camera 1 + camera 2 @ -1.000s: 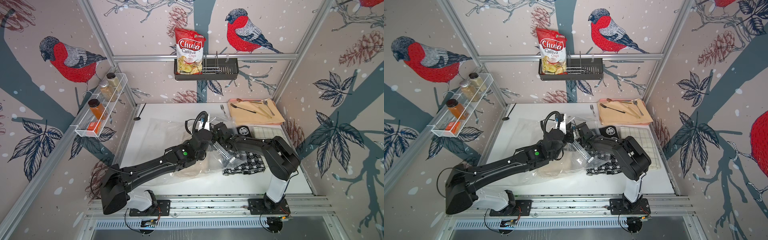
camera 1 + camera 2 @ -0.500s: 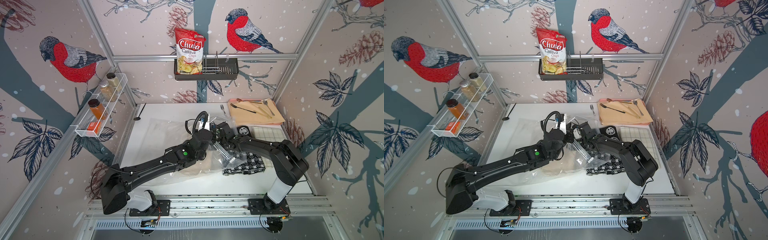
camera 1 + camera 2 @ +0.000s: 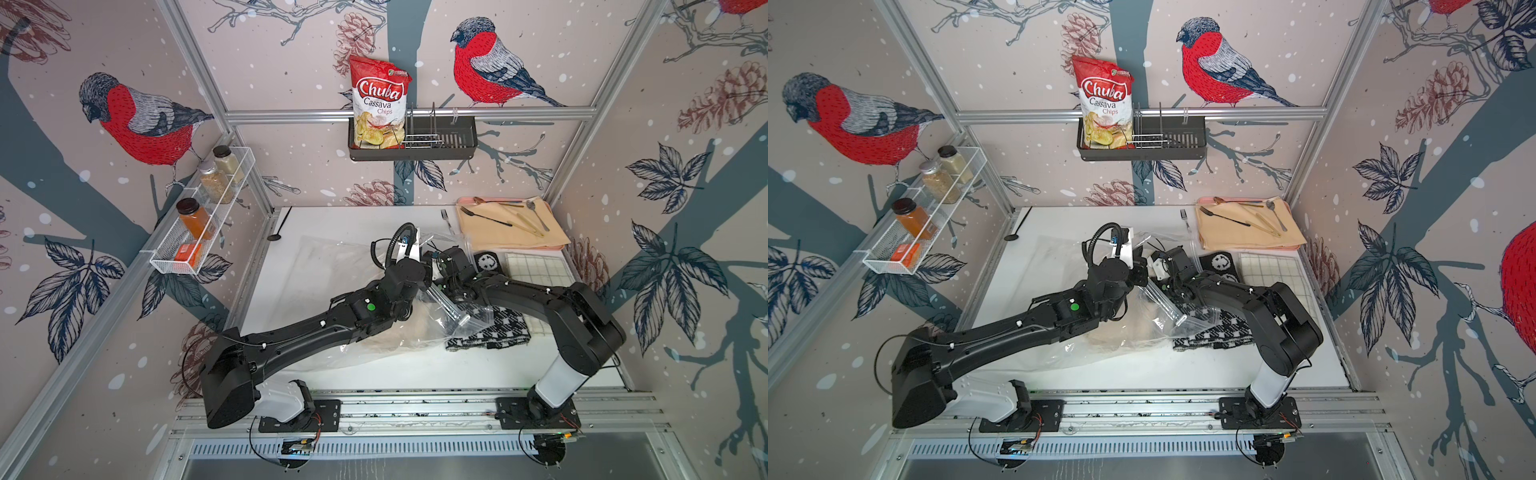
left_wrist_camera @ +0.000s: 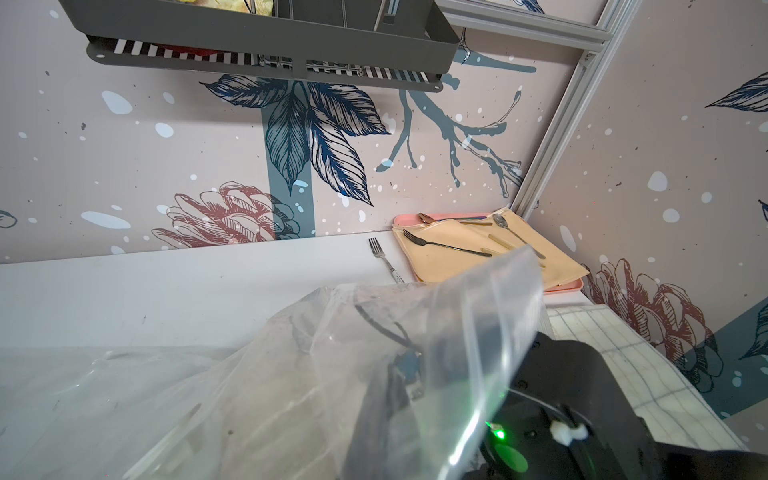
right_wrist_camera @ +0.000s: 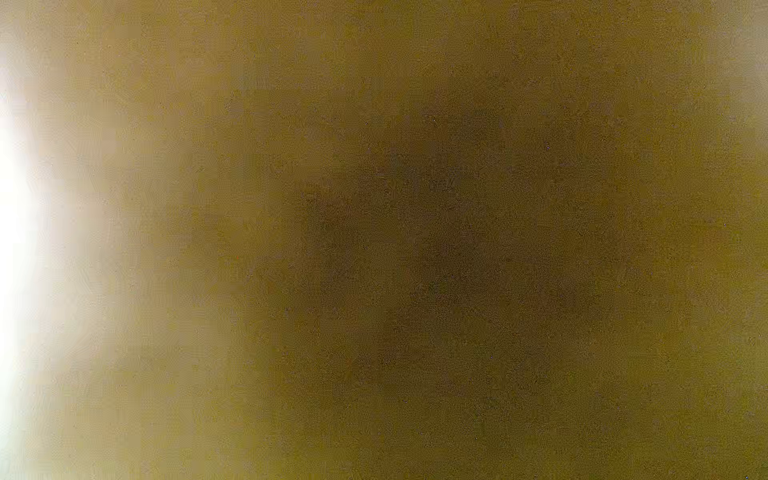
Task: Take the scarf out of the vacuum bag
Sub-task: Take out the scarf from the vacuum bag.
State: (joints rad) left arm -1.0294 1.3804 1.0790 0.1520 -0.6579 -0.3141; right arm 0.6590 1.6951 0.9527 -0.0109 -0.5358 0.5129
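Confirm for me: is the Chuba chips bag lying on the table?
No, the Chuba chips bag stands upright in the dark wall basket, up above the table.

A chips bag stands at the left end of a black rack on the back wall. A wire shelf on the left wall holds three jars and an orange box. In the table's far right corner, a pink tray carries a beige cloth with a black fork, a spoon and other cutlery on it. A silver fork lies just left of the tray. A black spoon lies at the far left corner. In front of the tray, a smiley cloth and a grid cloth lie side by side along the right edge. A houndstooth cloth lies nearer the front edge.
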